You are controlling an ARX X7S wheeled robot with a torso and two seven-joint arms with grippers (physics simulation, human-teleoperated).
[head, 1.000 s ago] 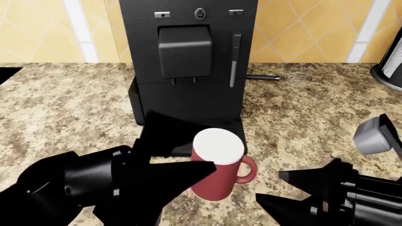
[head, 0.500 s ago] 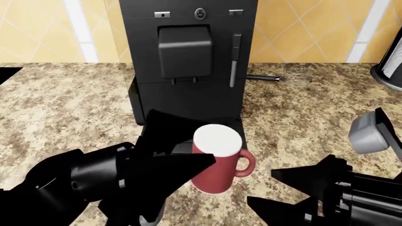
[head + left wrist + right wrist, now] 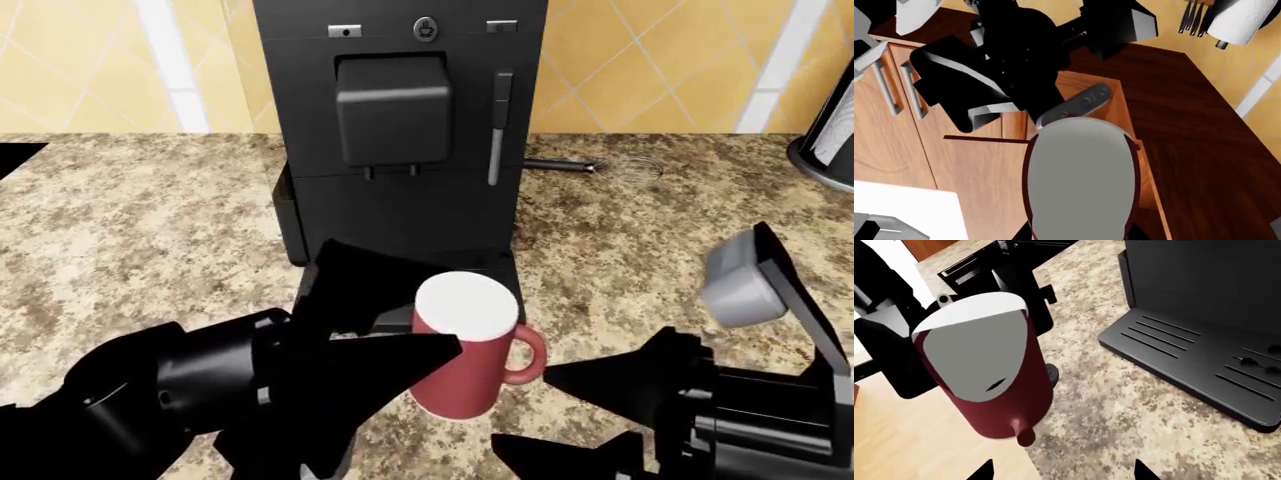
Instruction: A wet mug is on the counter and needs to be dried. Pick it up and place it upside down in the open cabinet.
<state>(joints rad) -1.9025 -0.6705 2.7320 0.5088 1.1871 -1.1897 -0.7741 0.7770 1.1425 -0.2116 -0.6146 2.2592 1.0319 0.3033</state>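
The dark red mug (image 3: 461, 365) with a white inside hangs tilted just above the speckled granite counter (image 3: 147, 230), in front of the coffee machine. My left gripper (image 3: 434, 325) is shut on the mug, one black finger on each side of the body. In the left wrist view the mug (image 3: 1081, 180) fills the centre between the jaws of my left gripper (image 3: 1079, 235). My right gripper (image 3: 523, 410) stands open just right of the mug, near its handle (image 3: 527, 355). In the right wrist view the mug (image 3: 987, 390) sits ahead of my open right gripper (image 3: 1064, 472). I cannot make out the open cabinet.
A tall black coffee machine (image 3: 400, 130) stands right behind the mug, its drip tray (image 3: 1201, 360) low on the counter. A whisk (image 3: 601, 165) lies at the back right, a round holder (image 3: 834, 130) at the right edge. Wooden cabinet doors (image 3: 894, 125) show in the left wrist view.
My right gripper has moved left toward the mug's handle side. The mug has stayed at about the same height and place in my left gripper.
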